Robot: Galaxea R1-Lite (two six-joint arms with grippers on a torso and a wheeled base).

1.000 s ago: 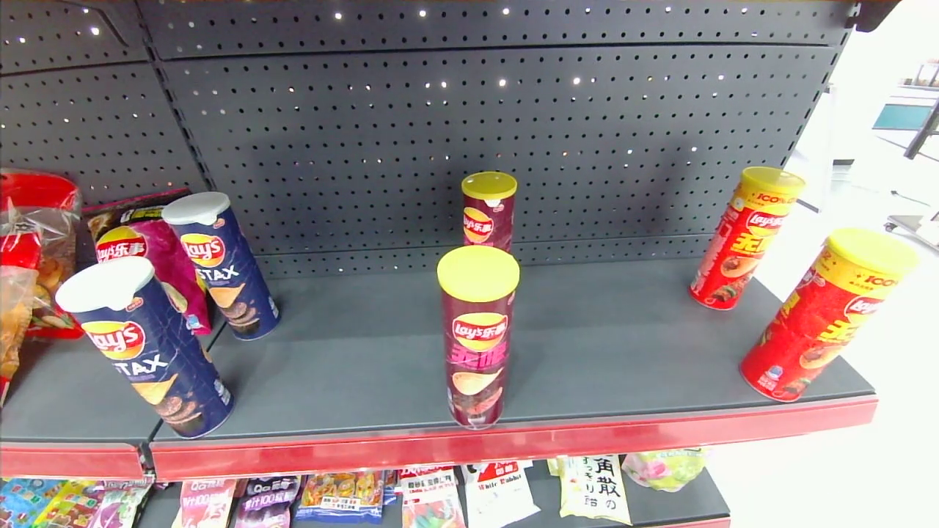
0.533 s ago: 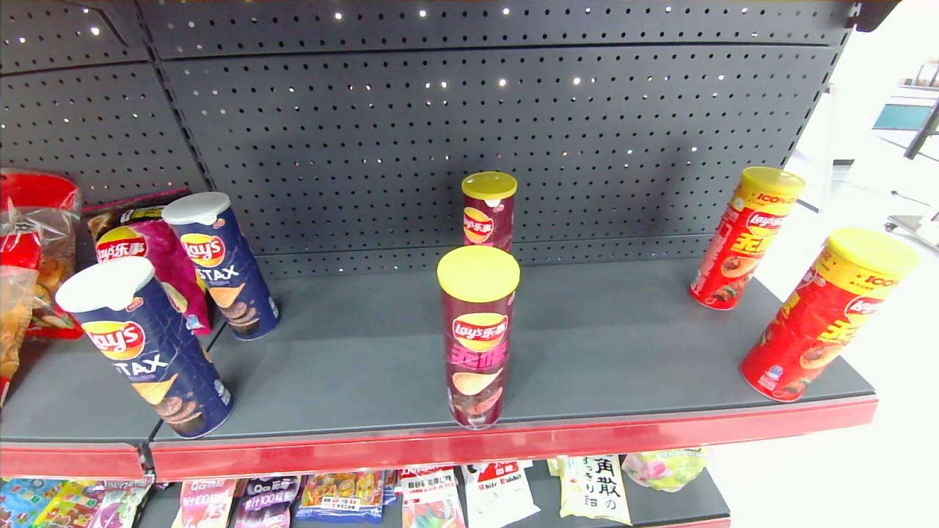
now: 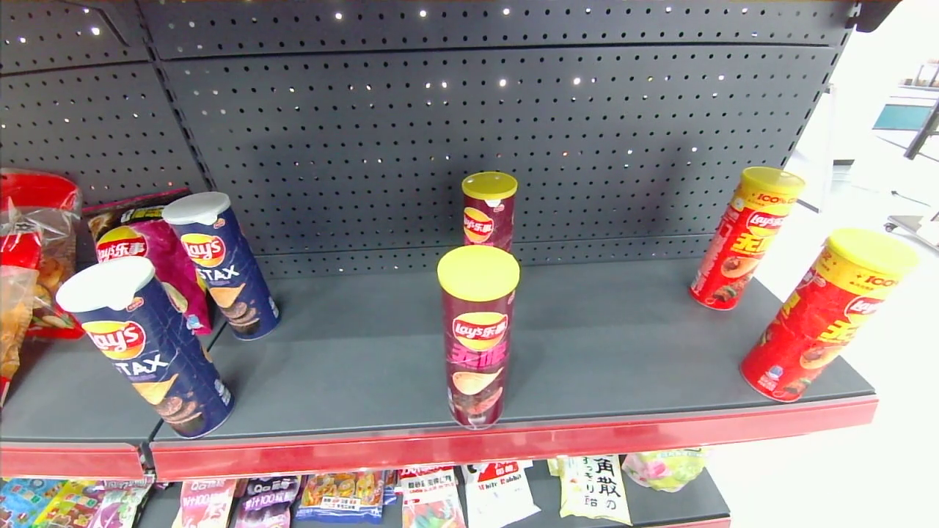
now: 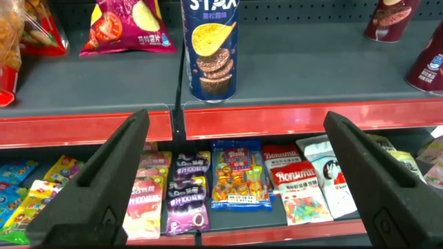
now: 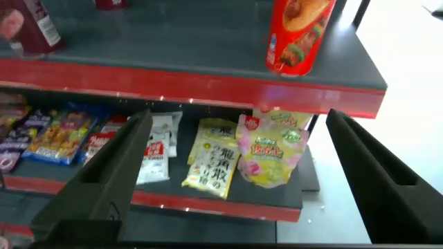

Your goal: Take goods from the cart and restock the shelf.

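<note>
Printed labels front the chip cans (image 3: 477, 330) and snack packets (image 3: 341, 499).

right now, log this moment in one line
left claw: open, empty | right claw: open, empty | tall maroon yellow-lidded chip can: upright, front centre of grey red-edged shelf

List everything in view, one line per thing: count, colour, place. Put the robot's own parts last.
shelf: one, grey with a red front edge, across the middle
pegboard: one, dark grey, behind the shelf
blue cans: two, white lids, left part of the shelf, one at the front and one farther back
maroon cans: two, yellow lids, centre, one at the front edge and one at the back
red cans: two, yellow lids, right end, one front and one back
magenta bag: one, behind the blue cans
clear bags: count unclear, red tops, far left
packets: many, mixed colours, lower shelf
left pincer: one, black, open, before the shelf's red edge
right pincer: one, black, open, below the front red can
</note>
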